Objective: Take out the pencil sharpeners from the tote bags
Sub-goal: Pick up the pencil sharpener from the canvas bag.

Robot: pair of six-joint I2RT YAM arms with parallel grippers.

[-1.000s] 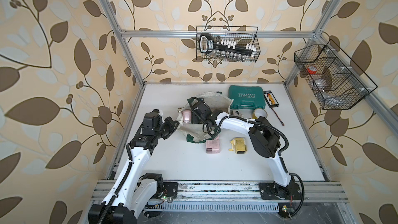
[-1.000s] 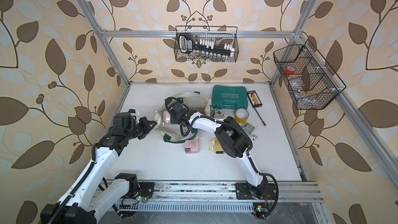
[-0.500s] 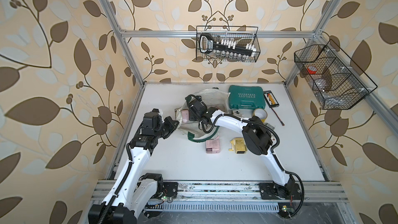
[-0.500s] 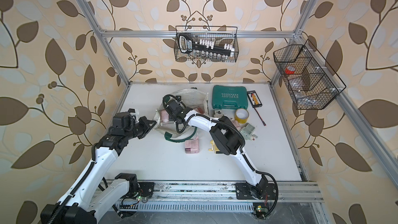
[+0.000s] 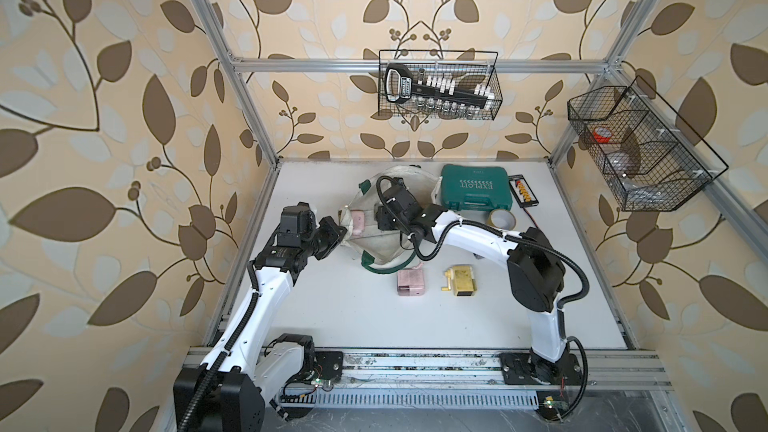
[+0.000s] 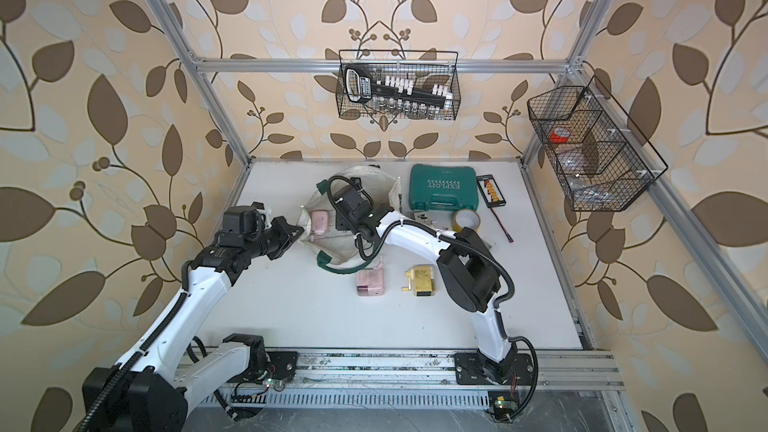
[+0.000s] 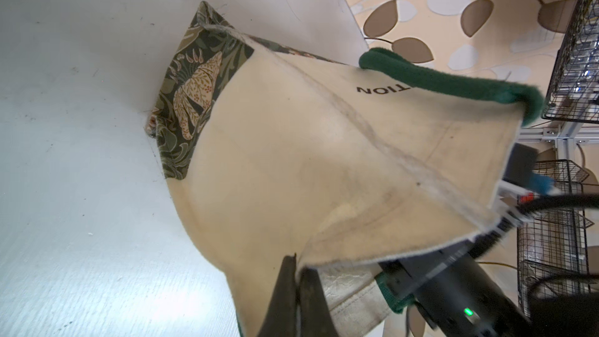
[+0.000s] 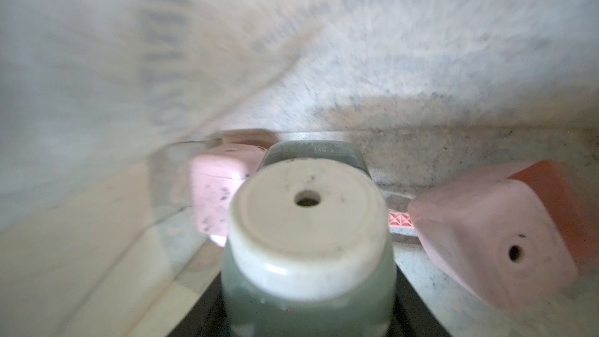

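— Where is the green sharpener [image 8: 308,238]?
— Inside the tote [image 5: 384,249]. Its cream cap faces the right wrist camera and its body sits between the right jaws.
— Are the jaws on it?
— Yes. The right gripper [image 5: 381,218] is closed on it, with a dark finger [image 8: 207,316] against each flank. In both top views the gripper shows against the canvas.
— What else is in there?
— A pink sharpener [image 8: 217,196] lies just beyond it, deeper in. A second pink sharpener [image 8: 492,241] is off to one side, apart and tipped on a corner.
— And the left gripper [image 7: 296,290]?
— Its jaws are pinched together on the tote's rim, holding the mouth up off the table [image 5: 332,317].
— What's already out?
— A loose pink sharpener [image 5: 410,283] and a yellow sharpener [image 5: 459,281]. They sit side by side on the table on the robot's side of the tote, not touching.
— Farther out?
— A teal case [image 5: 476,193] is beside the tote at the back, with a tape roll [image 5: 503,219] near it.
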